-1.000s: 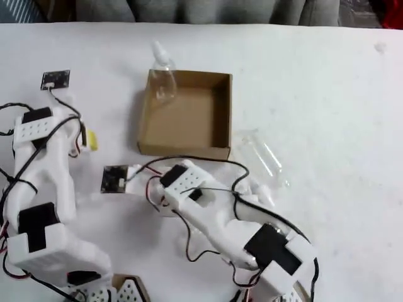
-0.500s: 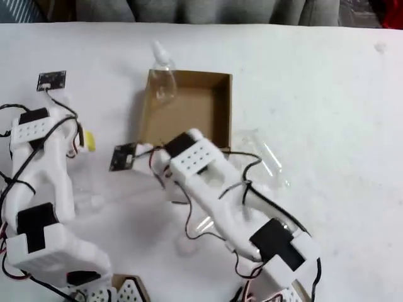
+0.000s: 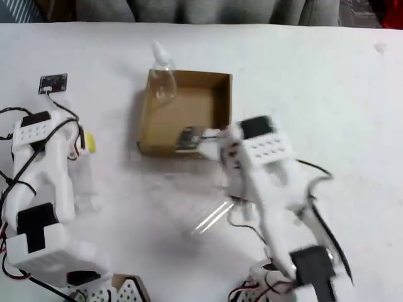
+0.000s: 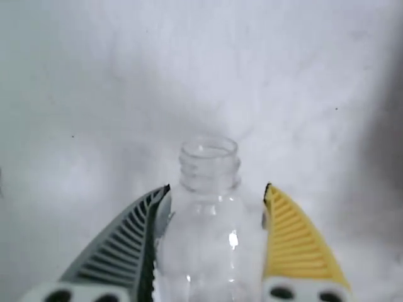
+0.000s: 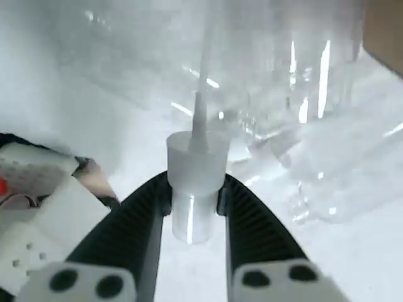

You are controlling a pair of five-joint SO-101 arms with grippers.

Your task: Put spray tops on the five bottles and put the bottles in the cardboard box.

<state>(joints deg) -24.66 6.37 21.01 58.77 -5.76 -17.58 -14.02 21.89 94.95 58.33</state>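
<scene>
White bench [image 3: 327,75]: left claw [image 4: 217,189] clamped on an uncapped bottle [image 4: 201,251], right claw [image 5: 194,182] pinching 1 spray top [image 5: 192,154], presumably so they can be joined.

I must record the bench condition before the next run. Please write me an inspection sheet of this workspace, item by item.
Surface: white table.
Job's things: brown cardboard box, open; a clear bottle with a spray top rests at its far corner; more clear plastic bottles lie on the table.
Clutter: nothing seen.
Grippers: left gripper, fingers shut on a clear open-necked bottle; right gripper, fingers shut on a translucent white spray top.
Cables: black and red wires run loose along the arms.
Surroundings: grey cushions behind the table.
</scene>
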